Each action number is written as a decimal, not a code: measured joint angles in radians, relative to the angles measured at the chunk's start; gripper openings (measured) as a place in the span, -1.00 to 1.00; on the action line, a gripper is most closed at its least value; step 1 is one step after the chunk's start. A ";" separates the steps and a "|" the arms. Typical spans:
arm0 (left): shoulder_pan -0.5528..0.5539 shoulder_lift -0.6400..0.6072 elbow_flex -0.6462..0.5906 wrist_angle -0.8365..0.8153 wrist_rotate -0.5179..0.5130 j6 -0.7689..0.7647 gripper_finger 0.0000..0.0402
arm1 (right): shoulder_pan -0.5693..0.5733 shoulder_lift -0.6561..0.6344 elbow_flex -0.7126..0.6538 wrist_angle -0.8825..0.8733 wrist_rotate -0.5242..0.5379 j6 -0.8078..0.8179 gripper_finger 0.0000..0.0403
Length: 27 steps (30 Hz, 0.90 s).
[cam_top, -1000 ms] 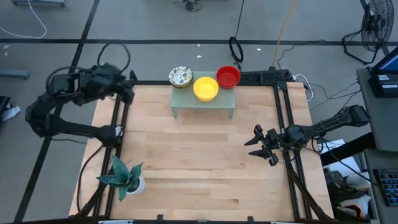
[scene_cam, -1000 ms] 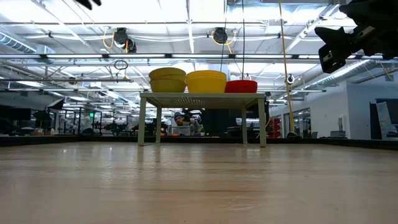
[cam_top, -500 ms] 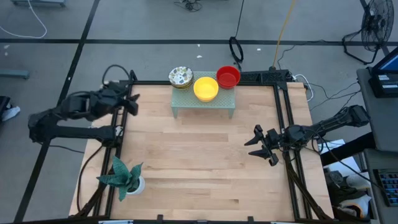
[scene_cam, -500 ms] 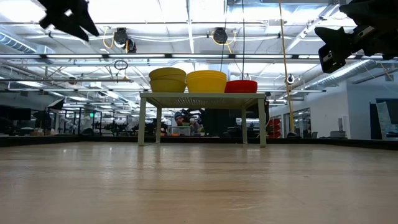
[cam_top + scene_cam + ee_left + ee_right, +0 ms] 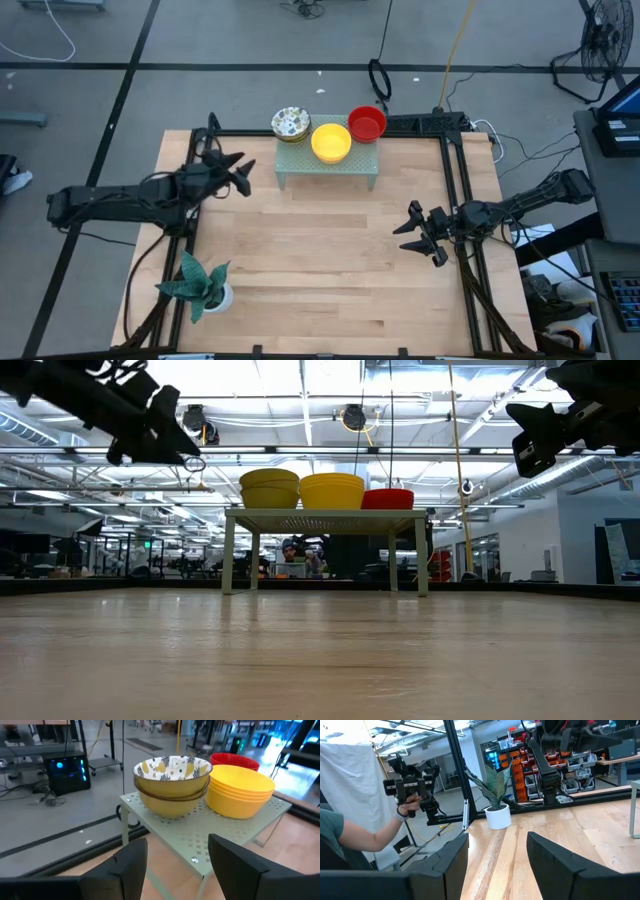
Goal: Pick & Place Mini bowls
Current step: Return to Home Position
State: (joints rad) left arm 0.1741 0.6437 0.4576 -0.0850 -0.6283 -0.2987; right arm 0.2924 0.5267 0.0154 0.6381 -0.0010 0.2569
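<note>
Three stacks of mini bowls stand on the pale green rack point(image 5: 328, 168) at the table's far edge: a speckled white bowl on top of yellow ones point(image 5: 290, 124) point(image 5: 172, 770), a yellow stack point(image 5: 331, 142) point(image 5: 240, 790) and a red stack point(image 5: 367, 123) point(image 5: 235, 760). My left gripper point(image 5: 238, 172) point(image 5: 177, 865) is open. It hovers just left of the rack, pointing at the speckled stack. My right gripper point(image 5: 415, 235) point(image 5: 497, 865) is open and hangs above the table's right side, far from the bowls.
A green plant in a white pot point(image 5: 205, 285) point(image 5: 497, 815) stands at the near left corner. Black frame rails point(image 5: 460, 180) run along the table's sides. Bare wood point(image 5: 320, 250) lies between the rack and the near edge. Beyond the table, a person's hand point(image 5: 407, 805) holds a controller.
My left arm has swung in from beyond the table's far left corner, moving right toward the rack and coming lower; its gripper now sits over the table beside the rack's left end. The bowls have stayed where they were.
</note>
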 joint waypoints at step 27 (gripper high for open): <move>0.000 -0.071 -0.377 0.404 -0.040 -0.155 0.06 | 0.000 0.000 0.000 0.000 0.000 0.000 -0.06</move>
State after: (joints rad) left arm 0.1741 0.5727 0.0807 0.3189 -0.6686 -0.4533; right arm 0.2924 0.5266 0.0154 0.6380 -0.0009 0.2569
